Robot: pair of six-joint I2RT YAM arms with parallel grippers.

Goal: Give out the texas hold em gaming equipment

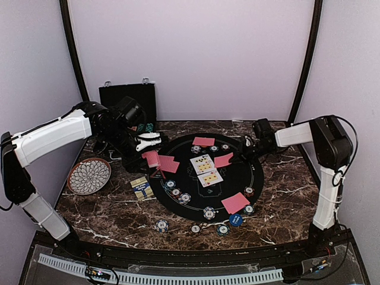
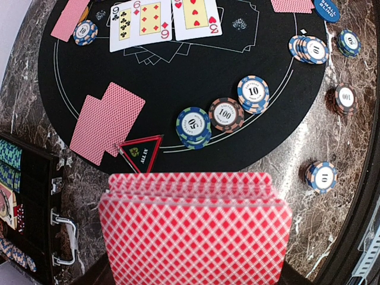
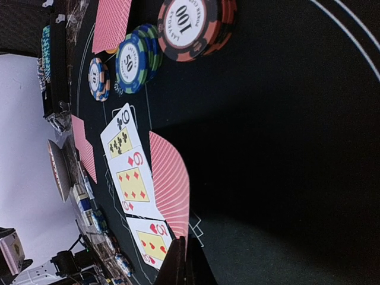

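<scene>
Red-backed deck [image 2: 196, 231] fills the left wrist view, grasped in the left pincer [image 1: 151, 147] over the edge of the black mat [image 2: 196, 77]. Right pincer [image 3: 181, 261] appears clenched on a face-down card [image 3: 169, 184]. Recommendation: peel one card only and lay it flat at an unserved seat.

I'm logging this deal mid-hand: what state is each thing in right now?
Left gripper: shut on the red-backed deck.
Right gripper: shut on one red-backed card, over the black mat.
Face-up cards: nine, six, three, side by side.
Dealt pair: face down, overlapping.
Black case: open, chips inside.
Petal plate: upright, empty.
All-in marker: flat, label up.
</scene>
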